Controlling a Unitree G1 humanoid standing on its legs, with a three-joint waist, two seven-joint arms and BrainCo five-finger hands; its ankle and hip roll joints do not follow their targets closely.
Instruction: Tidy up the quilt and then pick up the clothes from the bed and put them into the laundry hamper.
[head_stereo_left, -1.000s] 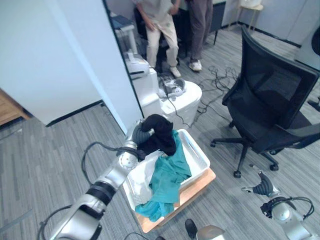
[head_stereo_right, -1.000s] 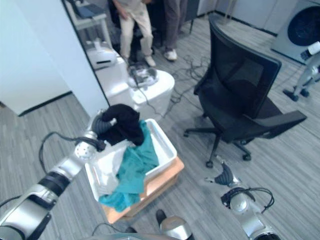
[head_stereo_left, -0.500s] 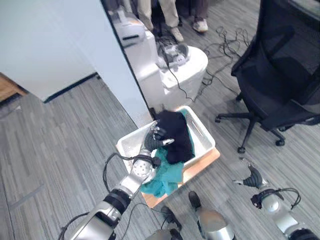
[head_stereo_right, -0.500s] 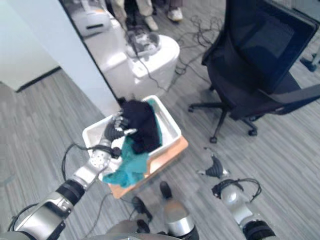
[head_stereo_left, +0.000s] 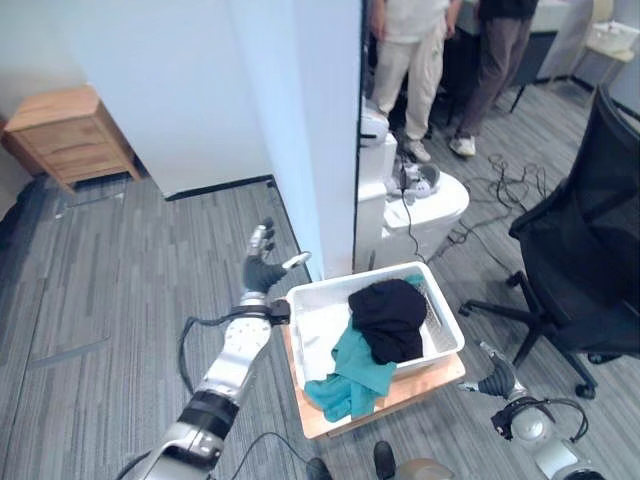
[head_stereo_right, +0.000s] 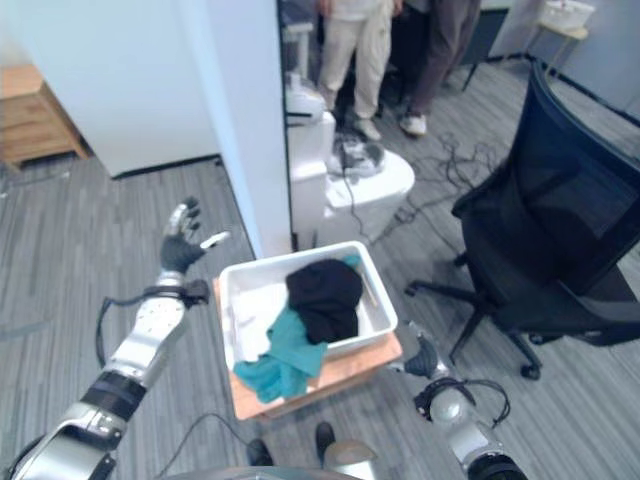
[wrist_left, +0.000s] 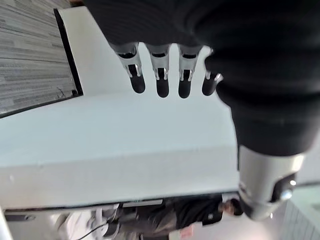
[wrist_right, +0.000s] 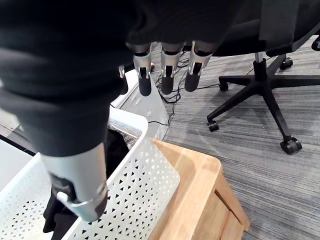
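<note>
Clothes are lying in the hamper (head_stereo_left: 440, 318) in the head views, a black garment (head_stereo_left: 388, 316) over a teal one (head_stereo_left: 348, 376); our left robot hand (head_stereo_left: 262, 268) is hanging open and empty beside it, free to lift clear. By the right wrist view, our right robot hand (wrist_right: 165, 75) is likewise relaxed, holding nothing.

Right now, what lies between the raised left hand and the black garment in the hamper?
In the left eye view, the white hamper's near rim lies between the left hand and the black garment.
</note>
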